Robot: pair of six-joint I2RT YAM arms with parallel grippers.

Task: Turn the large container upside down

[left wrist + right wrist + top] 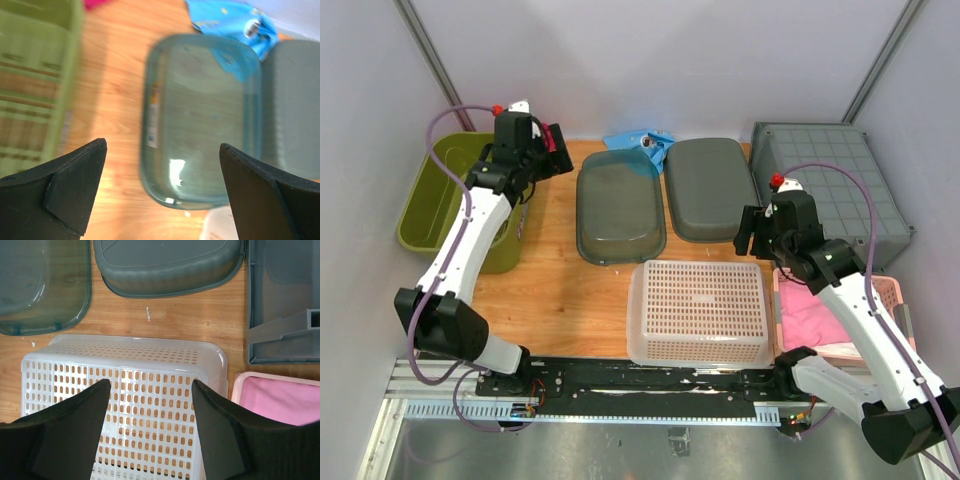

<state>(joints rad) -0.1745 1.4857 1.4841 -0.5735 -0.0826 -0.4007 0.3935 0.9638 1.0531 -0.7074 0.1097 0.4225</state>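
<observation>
Left fingers (pixel 75 185) hang spread and empty high to the left of the translucent tub (pixel 200 120) on the worktop (pixel 115 100); my right fingers (pixel 70 430) gape empty too. Its slick rounded wall could slip mid-turn and strike the grey tub (pixel 292 105).

My fingers (pixel 60 190) are black. The clear tub (pixel 620 215) is tinted blue-grey, the grey tub (pixel 710 190) solid dark. The basket (pixel 700 305) is white, with rows of slots. The bin (pixel 425 200) is olive green, the crate (pixel 825 175) grey with a square grid, the tray (pixel 270 376) pink, the bag (pixel 638 140) bright blue, the table (pixel 560 290) orange woodgrain.
</observation>
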